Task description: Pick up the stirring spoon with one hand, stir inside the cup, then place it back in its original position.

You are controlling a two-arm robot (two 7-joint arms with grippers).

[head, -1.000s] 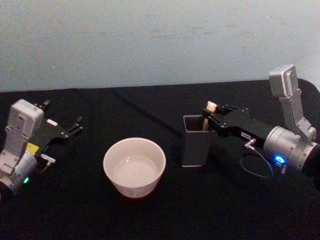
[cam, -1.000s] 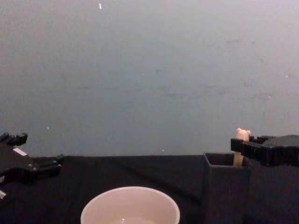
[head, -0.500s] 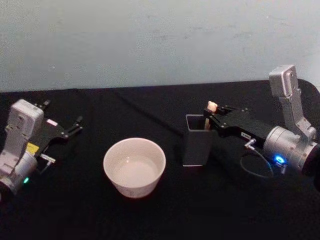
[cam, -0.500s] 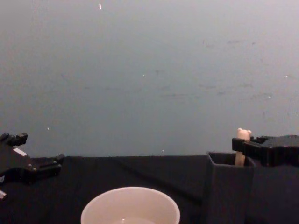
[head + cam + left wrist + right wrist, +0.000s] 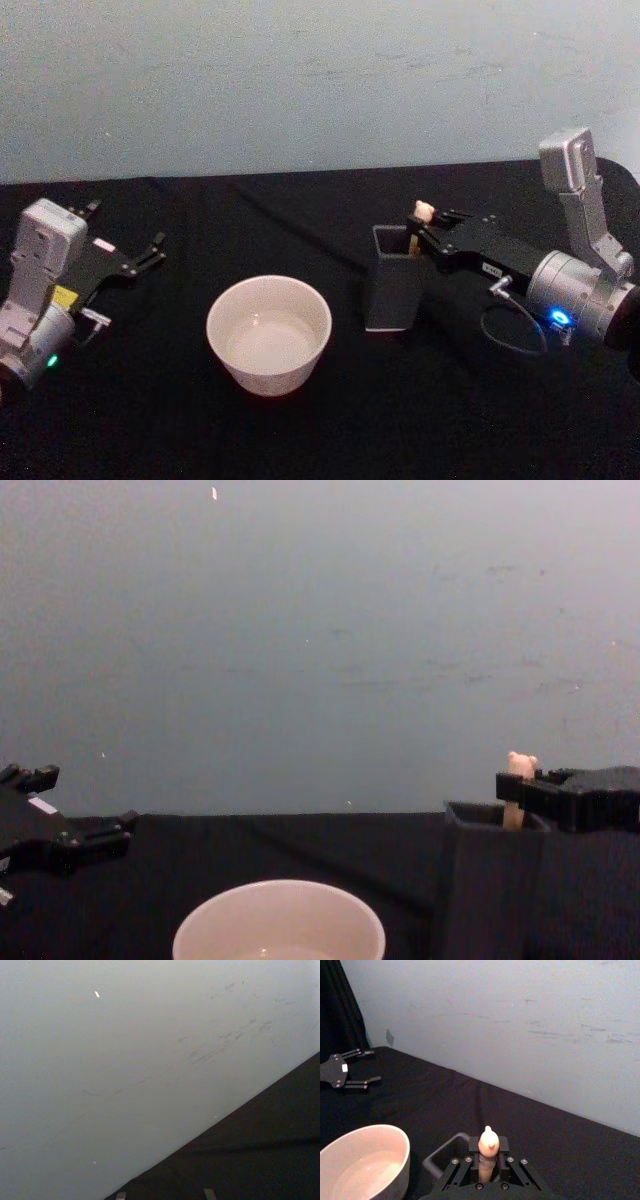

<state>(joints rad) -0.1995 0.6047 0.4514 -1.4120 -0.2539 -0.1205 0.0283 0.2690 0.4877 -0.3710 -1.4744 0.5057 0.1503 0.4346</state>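
Beige and bear-topped, the stirring spoon (image 5: 423,211) stood upright in the dark grey square holder (image 5: 392,295), right of centre in the head view. Its neck and bowl were hidden behind the thin walls. The right gripper (image 5: 417,236) was clenched on the handle just under the bear head. Left of the holder, apart from it, sat the round cream-white cup (image 5: 268,335), smooth inside. The left gripper (image 5: 128,235) lay at far left over the black cloth (image 5: 300,440), fingers spread.

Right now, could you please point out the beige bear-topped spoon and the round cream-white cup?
beige bear-topped spoon (image 5: 487,1143): right wrist view, bear head.
round cream-white cup (image 5: 268,376): head view, near outer wall.
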